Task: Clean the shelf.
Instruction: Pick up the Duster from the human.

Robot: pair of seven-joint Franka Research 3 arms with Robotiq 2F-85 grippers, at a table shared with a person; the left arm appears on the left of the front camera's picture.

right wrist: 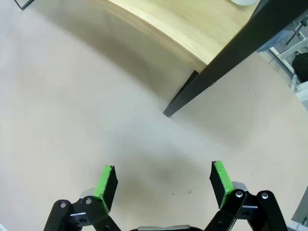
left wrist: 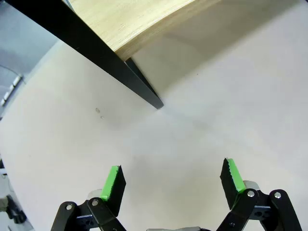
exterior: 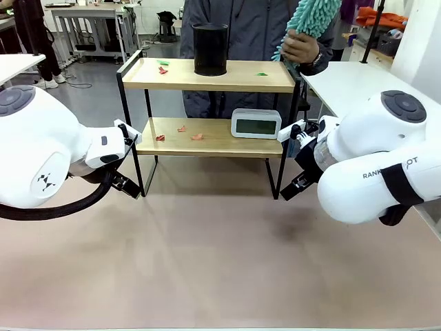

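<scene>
The shelf (exterior: 207,79) stands at the far middle of the table, two wooden boards in a black frame. Its top board carries a black cylinder (exterior: 210,48), a red scrap (exterior: 162,69) and two green scraps (exterior: 262,74). Red scraps (exterior: 182,128) and a white clock (exterior: 255,123) lie on the lower board. My left gripper (left wrist: 173,175) hangs open over bare table beside the shelf's left front leg (left wrist: 120,67). My right gripper (right wrist: 163,174) is open and empty near the right front leg (right wrist: 211,79).
A person stands behind the shelf, one hand (exterior: 300,48) holding a teal fluffy duster (exterior: 313,17) above its right end. A white table (exterior: 358,83) lies at the right. Brown tabletop (exterior: 220,262) spreads in front of the shelf.
</scene>
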